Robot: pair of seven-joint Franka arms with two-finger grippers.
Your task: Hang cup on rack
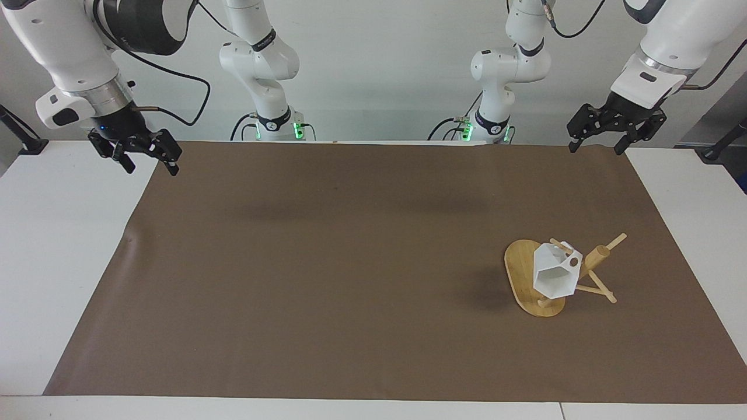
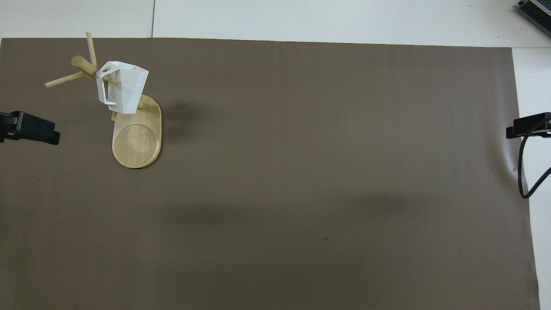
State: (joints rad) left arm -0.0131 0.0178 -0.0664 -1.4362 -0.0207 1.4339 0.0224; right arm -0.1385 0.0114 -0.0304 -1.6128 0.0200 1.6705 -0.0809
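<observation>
The white faceted cup (image 1: 553, 274) hangs by its handle on a peg of the bamboo rack (image 1: 516, 268), tilted, with its hexagonal mouth facing away from the robots. The rack stands toward the left arm's end of the table. The cup (image 2: 122, 88) and the rack's oval base (image 2: 137, 144) also show in the overhead view. My left gripper (image 1: 595, 147) is open and empty, raised over the mat's corner near its base. My right gripper (image 1: 150, 168) is open and empty, and waits over the mat's other near corner.
A brown mat (image 1: 350, 262) covers most of the white table (image 1: 58, 245). A black cable (image 2: 523, 172) hangs from the right arm over the mat's edge. A dark device (image 2: 536, 10) sits at the table's corner farthest from the robots.
</observation>
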